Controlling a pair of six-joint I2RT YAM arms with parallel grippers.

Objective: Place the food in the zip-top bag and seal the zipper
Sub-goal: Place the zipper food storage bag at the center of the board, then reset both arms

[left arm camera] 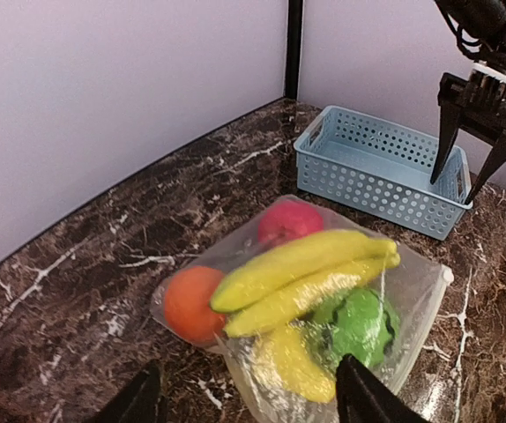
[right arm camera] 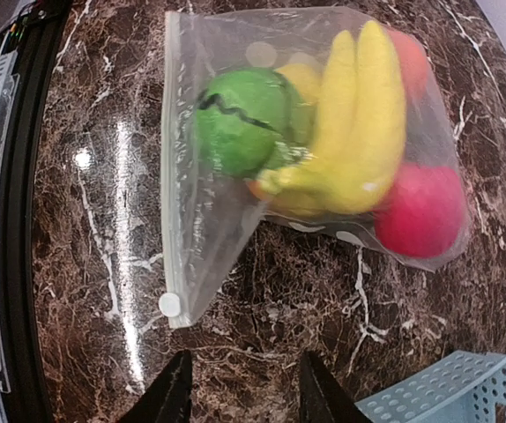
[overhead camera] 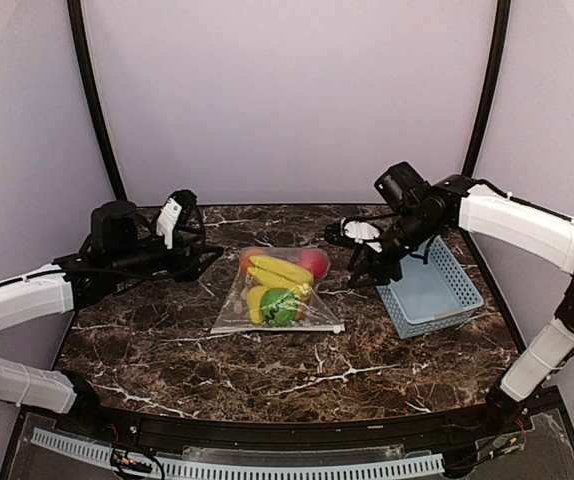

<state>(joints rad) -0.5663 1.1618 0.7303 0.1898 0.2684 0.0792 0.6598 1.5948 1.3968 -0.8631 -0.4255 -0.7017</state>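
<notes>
The clear zip-top bag [overhead camera: 277,300] lies flat mid-table with the food inside: yellow bananas [overhead camera: 279,271], a red ball [overhead camera: 313,263], an orange ball [left arm camera: 193,302] and a green round piece [overhead camera: 280,305]. Its white zipper [right arm camera: 170,167] runs along the near edge, with a round white slider [right arm camera: 171,305] at its right end. My left gripper [overhead camera: 210,263] is open and empty above the table left of the bag. My right gripper [overhead camera: 363,270] is open and empty, raised between the bag and the basket; it also shows in the left wrist view [left arm camera: 465,181].
A light-blue slotted basket [overhead camera: 429,288] stands empty at the right, also in the left wrist view [left arm camera: 381,167]. The dark marble table [overhead camera: 267,370] ends at a black rail along the near edge. Lilac walls enclose the back and sides.
</notes>
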